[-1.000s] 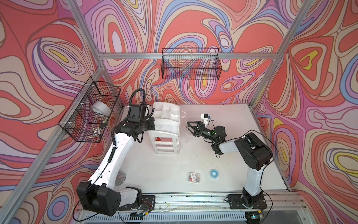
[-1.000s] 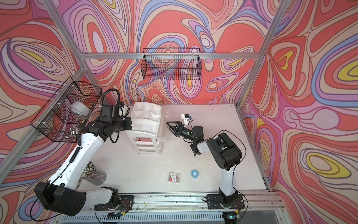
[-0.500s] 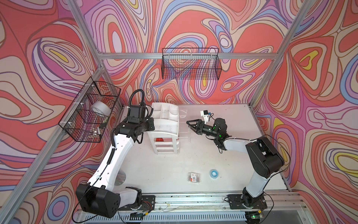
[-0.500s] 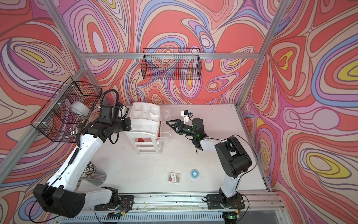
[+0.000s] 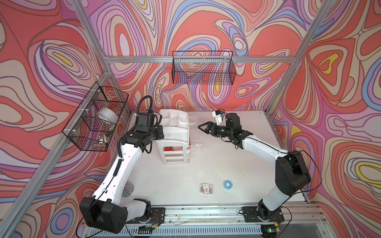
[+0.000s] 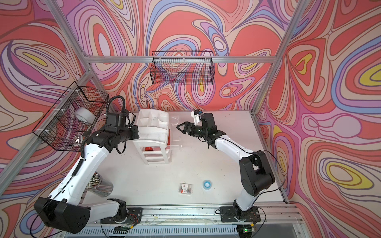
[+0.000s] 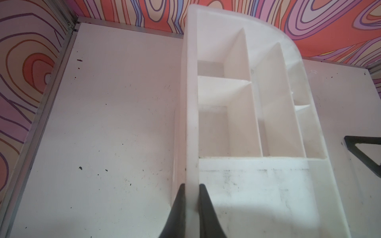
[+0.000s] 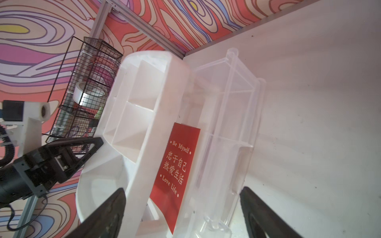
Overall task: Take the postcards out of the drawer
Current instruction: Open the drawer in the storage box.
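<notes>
- Postcards (image 8: 177, 162): only one red face shows, with white lettering that includes "Be Myself" and "Love Life". It's lying in the clear drawer (image 8: 228, 115), and I can't tell if more are stacked under it.
- That drawer sticks out of the right side of the white organizer (image 5: 175, 127). The card is partly tucked under the organizer's body and partly out in the open bit of the drawer.
- The organizer stands toward the far side of the desk (image 5: 247, 175), a bit left of the middle.
- The left end effector (image 7: 192, 188) is clamped on the organizer's left wall near the top. One of its fingers (image 7: 179, 212) is outside the wall and the other is inside.
- The right end effector (image 5: 203, 128) has its jaws wide apart and nothing in them. It hangs just right of the organizer, over the pulled-out drawer, pointing left at it.
- Down at the near side, well apart from the organizer, a small clear packet (image 5: 206, 188) lies with a blue ring (image 5: 227, 184) just to its right.
- A wire basket (image 5: 82, 131) on the left wall has a roll of tape (image 5: 107, 115) in it.
</notes>
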